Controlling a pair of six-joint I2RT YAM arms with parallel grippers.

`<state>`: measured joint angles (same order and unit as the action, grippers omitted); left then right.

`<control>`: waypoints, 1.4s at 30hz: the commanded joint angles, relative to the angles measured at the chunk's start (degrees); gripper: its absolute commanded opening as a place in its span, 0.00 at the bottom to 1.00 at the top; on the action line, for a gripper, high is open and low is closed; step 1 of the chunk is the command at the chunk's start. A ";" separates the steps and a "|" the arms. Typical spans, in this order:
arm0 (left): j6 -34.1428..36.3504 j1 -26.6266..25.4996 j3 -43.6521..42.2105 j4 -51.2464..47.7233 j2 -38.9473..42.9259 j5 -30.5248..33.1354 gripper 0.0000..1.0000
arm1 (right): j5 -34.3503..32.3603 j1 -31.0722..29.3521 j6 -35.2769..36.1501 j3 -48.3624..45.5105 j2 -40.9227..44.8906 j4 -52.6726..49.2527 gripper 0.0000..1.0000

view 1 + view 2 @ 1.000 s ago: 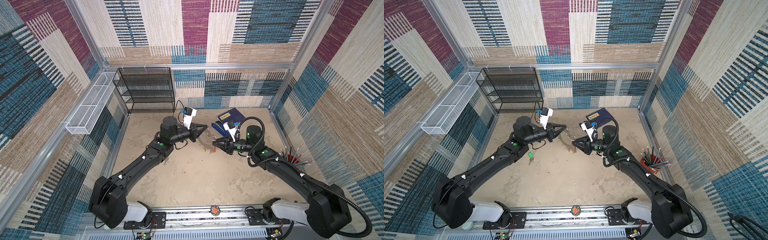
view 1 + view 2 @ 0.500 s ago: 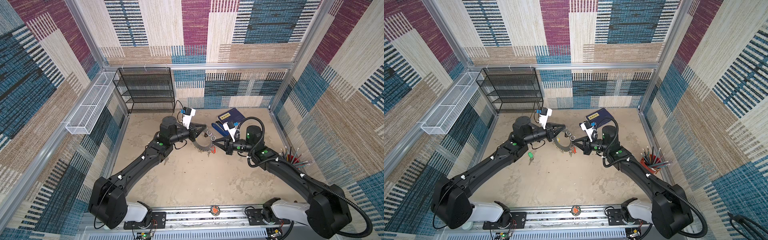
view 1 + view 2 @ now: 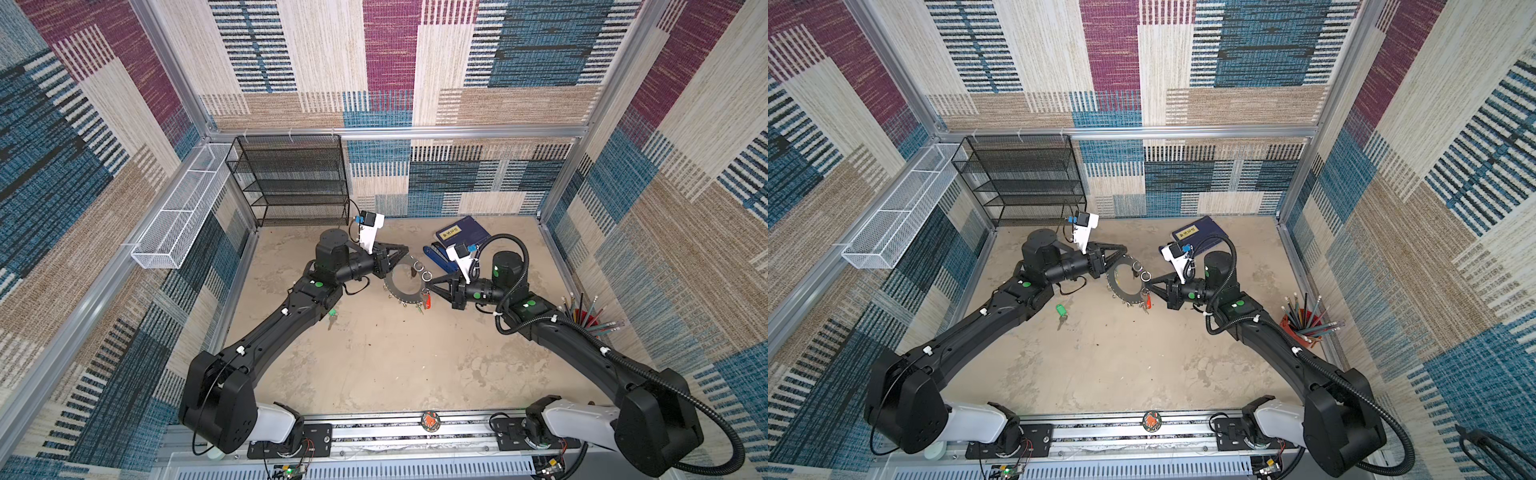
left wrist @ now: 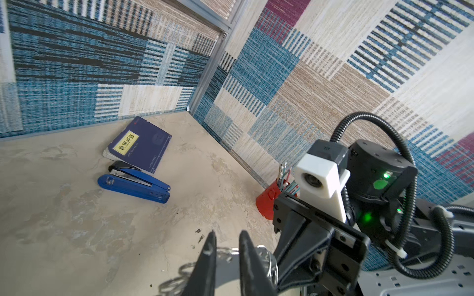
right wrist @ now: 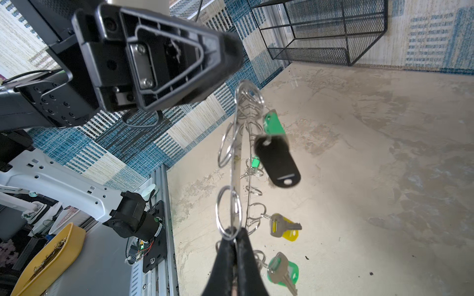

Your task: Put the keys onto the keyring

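Right end effector (image 5: 234, 238) pinching keyring (image 3: 392, 292) rim | book (image 4: 143, 146) label illegible

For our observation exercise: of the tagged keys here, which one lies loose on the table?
The green-tagged key beside the left arm: it lies alone on the table, while the others hang from the keyring.

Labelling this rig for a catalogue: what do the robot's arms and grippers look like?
The left arm and right arm are black with white base segments and green dots. Each wrist carries a white camera mount. The left gripper and right gripper have black tapered fingers. A ribbed black hose follows the right arm.
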<state>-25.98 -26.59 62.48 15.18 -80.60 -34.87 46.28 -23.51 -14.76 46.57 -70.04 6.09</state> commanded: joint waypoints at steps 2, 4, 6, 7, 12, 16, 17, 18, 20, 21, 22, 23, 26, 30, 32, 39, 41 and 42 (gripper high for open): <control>-2.33 1.05 0.50 0.45 0.39 0.07 0.30 | -0.13 0.09 -0.31 0.97 -0.05 2.24 0.00; -3.22 1.91 0.17 0.18 0.64 0.24 0.35 | -0.19 0.04 -0.34 1.09 -0.33 2.26 0.00; -4.11 2.87 -0.38 -0.12 1.29 0.37 0.40 | -0.40 0.04 -0.31 1.33 -0.45 2.20 0.00; -4.47 3.28 -0.76 -0.25 1.88 0.68 0.42 | -0.55 0.04 -0.29 1.34 -0.56 2.17 0.00; -5.15 5.32 -5.23 -2.11 7.59 1.12 0.48 | -1.09 0.04 -0.42 2.08 -1.31 2.00 0.00; -5.36 5.13 -8.47 -4.49 12.05 -4.22 0.45 | -1.55 0.04 -0.61 2.42 -1.74 2.01 0.00; -6.41 4.83 -9.45 -3.97 12.46 -6.19 0.43 | -1.59 0.04 -0.57 2.39 -1.85 2.00 0.00; -7.57 4.20 -10.68 -2.68 12.82 -8.10 0.42 | -1.59 0.04 -0.69 2.51 -2.00 2.00 0.00; -8.83 1.97 -12.90 0.29 13.18 -9.66 0.42 | -1.46 0.04 -0.88 2.49 -2.03 2.09 0.00; -8.45 0.51 -13.23 0.43 13.04 -9.64 0.41 | -1.55 0.05 -1.03 2.47 -1.97 2.17 0.00; -7.41 -1.00 -12.94 -0.25 12.65 -9.27 0.42 | -1.45 0.07 -1.18 2.37 -1.79 2.26 0.00; -6.24 -2.59 -12.12 -1.70 11.78 -8.47 0.42 | -1.35 0.04 -1.28 2.16 -1.59 2.35 0.00; -7.32 -4.68 -10.55 0.09 8.51 -7.61 0.42 | -1.33 0.06 -1.36 1.88 -1.06 2.27 0.00; -10.70 -5.32 -9.03 3.22 3.84 -6.09 0.41 | -1.36 0.04 -1.39 1.59 -0.39 2.00 0.00; -12.41 -5.45 -8.59 6.03 2.02 -7.14 0.39 | -1.36 0.04 -1.49 1.32 0.05 2.17 0.00; -14.45 -6.37 -7.20 10.16 -0.61 -8.28 0.38 | -1.24 0.04 -1.19 0.75 0.01 2.18 0.00; -14.96 -6.48 -6.77 10.87 -1.23 -8.24 0.37 | -1.31 0.04 -1.07 0.75 0.08 2.18 0.00; -14.91 -6.55 -6.52 10.64 -1.53 -7.99 0.36 | -1.24 0.05 -1.01 0.65 0.02 2.17 0.00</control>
<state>-39.29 -33.01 54.92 22.63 -81.52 -42.35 44.95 -23.49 -15.59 47.24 -70.24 5.93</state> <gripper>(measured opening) 0.370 0.056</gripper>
